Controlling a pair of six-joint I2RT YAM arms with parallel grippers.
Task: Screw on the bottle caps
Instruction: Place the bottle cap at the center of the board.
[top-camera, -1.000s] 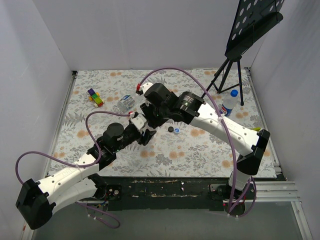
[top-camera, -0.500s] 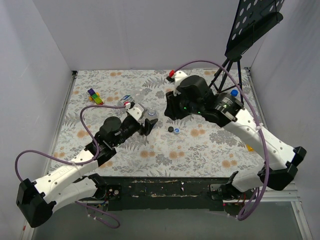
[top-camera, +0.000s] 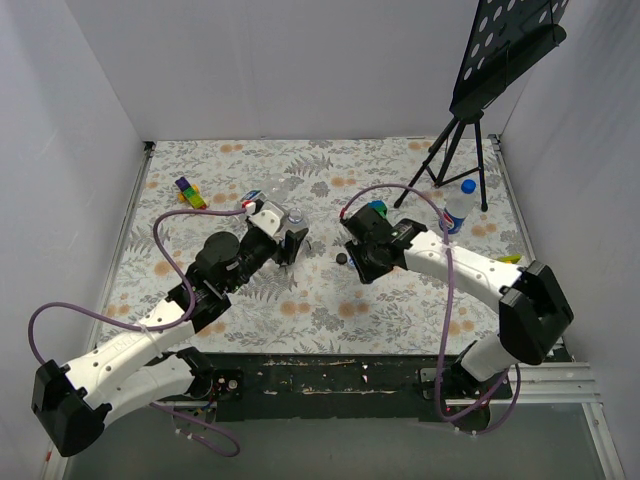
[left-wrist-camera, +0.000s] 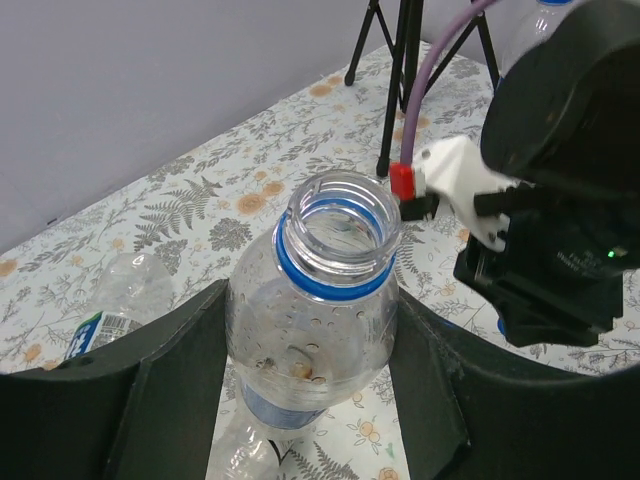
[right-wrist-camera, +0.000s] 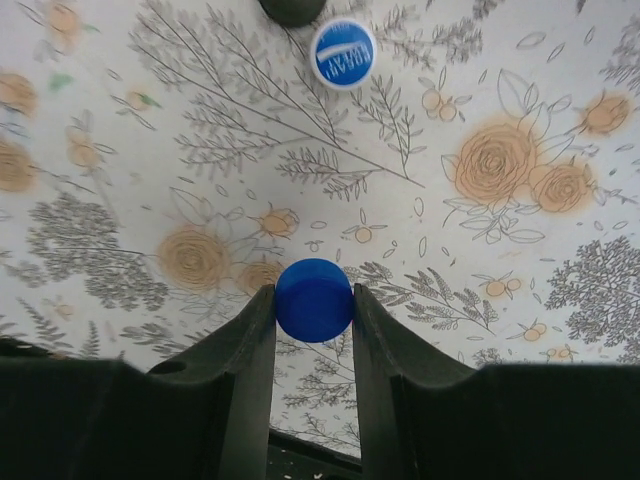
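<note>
Bottle (left-wrist-camera: 322, 290), clear plastic, gripped by left pincer (left-wrist-camera: 310, 352), round blue cap (right-wrist-camera: 314, 297) pinched in right pincer (right-wrist-camera: 313, 306)

The left arm (top-camera: 150, 330) reaches from lower left toward frame centre, left gripper (left-wrist-camera: 308, 335) clamped around a bottle (left-wrist-camera: 315, 330). The right arm (top-camera: 470, 265) bends low from the right, right gripper (right-wrist-camera: 314, 300) pinching a blue cap (right-wrist-camera: 314, 298).

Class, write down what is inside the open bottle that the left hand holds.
Inside the bottle held by the left hand, water droplets cling to the clear wall below the open mouth. Its lower part is hidden by the label and the hand's fingers.
</note>
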